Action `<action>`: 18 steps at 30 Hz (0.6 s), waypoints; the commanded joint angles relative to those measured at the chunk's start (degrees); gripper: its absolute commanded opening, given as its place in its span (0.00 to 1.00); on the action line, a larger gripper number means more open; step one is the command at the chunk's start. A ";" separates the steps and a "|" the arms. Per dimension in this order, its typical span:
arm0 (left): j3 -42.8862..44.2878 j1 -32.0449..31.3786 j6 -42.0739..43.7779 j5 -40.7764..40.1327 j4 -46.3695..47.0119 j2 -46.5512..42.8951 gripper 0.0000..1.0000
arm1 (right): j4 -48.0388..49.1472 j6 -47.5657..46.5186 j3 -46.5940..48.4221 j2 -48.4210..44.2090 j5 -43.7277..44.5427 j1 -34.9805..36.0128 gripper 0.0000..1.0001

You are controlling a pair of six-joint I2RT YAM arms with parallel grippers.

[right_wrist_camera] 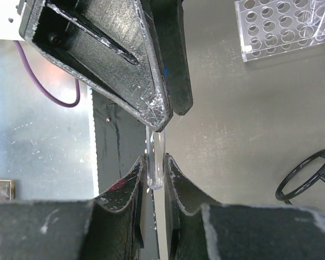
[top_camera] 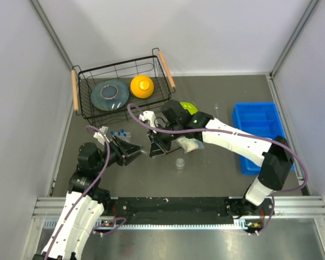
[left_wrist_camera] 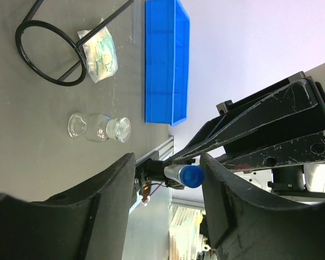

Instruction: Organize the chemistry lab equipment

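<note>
- the right gripper (right_wrist_camera: 154, 158) is pinched tight on the clear lower end of a blue-capped test tube (left_wrist_camera: 190, 176), one finger pressed to each side of the glass.
- the left gripper (top_camera: 134, 153) faces it with its jaws spread wide. the tube's blue cap sits in the gap between them, nearer one finger, and i cannot tell whether it touches that finger.
- the tube is held above the worktop, left of the middle and somewhat toward the near edge, running between the two grippers.
- the clear plastic tube rack (right_wrist_camera: 276, 35) stands toward the left edge, beyond the left gripper, with a few blue-capped tubes upright in its holes.
- the crinkly clear packet (top_camera: 188, 144) lies about mid-worktop, just under the right arm.
- the small clear glass bottle sits near the packet on its near-edge side, apart from it.
- the black wire ring stand sits just beside the packet.
- a blue bin (top_camera: 239, 135) lies along the right edge.
- a black wire basket (top_camera: 81, 89) sits in the far left corner, holding a grey plate (top_camera: 109, 95) and an orange bowl (top_camera: 142, 85).
- a lime-green plate (top_camera: 189, 106) shows just past the right arm, toward the far edge.
</note>
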 commanded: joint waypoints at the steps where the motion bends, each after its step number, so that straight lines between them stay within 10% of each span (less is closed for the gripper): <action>1: -0.11 0.15 0.71 2.38 3.02 0.49 0.53 | 1.82 -1.66 0.30 -1.87 -1.72 0.46 0.12; 13: 0.33 0.15 1.94 3.61 0.03 -0.47 0.16 | 1.20 -3.25 0.12 -0.90 0.39 0.63 0.14; 18: 3.04 0.15 6.33 0.81 -6.54 -1.18 0.10 | -1.25 -5.52 2.39 -0.55 2.05 0.54 0.37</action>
